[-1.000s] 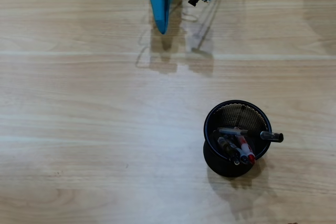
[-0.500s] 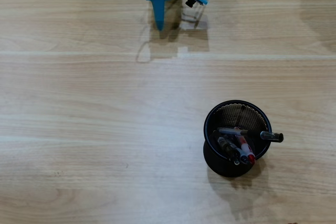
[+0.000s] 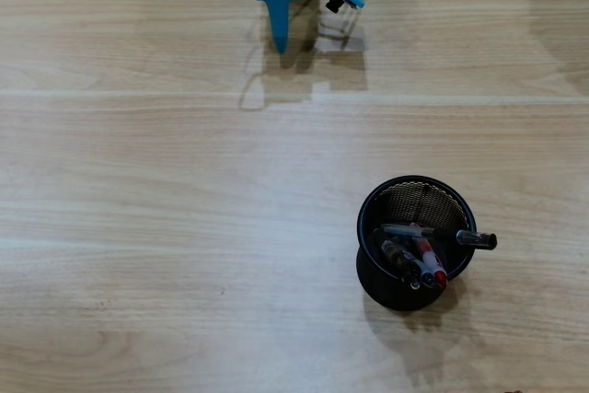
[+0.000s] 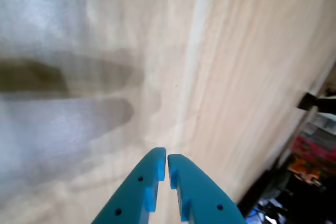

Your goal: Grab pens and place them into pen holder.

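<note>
The round black wire-mesh pen holder stands at the lower right of the overhead view on the pale wood-grain desk. All four slim ballpoint pens appear to be inside it: the red pen with a clear barrel, two black-and-clear pens beside it, and one lying across the opening with its dark end poking over the right-hand rim. No pen is visible anywhere on the bare wood, so the collecting looks finished and the arm seems to be at its parking step.

The bright blue two-finger end effector sits at the upper centre of the overhead view, well apart from the cup. In the wrist view its tips rise from the bottom edge, nearly touching, with only a thin slit between them and nothing held.

The next move probably calls only for settling into rest. The holder is upright, its mesh wall intact, and the pens lean toward its lower right side.
</note>
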Robot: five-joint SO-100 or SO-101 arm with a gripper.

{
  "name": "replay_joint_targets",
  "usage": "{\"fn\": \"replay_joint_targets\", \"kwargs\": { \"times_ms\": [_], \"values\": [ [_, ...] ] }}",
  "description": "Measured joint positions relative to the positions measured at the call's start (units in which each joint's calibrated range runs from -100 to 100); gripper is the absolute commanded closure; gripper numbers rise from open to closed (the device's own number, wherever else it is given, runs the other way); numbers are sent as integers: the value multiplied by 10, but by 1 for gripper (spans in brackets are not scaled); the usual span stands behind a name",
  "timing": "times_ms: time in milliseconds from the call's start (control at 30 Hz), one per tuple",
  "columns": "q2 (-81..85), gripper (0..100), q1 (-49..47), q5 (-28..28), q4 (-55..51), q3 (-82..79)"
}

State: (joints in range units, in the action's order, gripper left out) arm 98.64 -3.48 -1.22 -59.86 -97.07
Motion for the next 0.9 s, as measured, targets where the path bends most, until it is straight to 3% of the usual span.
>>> {"fn": "replay_joint_targets", "kwargs": {
  "times_ms": [200, 900],
  "values": [
    [0, 98, -3, 0, 63, -15],
    [0, 98, -3, 0, 67, -18]
  ]
}}
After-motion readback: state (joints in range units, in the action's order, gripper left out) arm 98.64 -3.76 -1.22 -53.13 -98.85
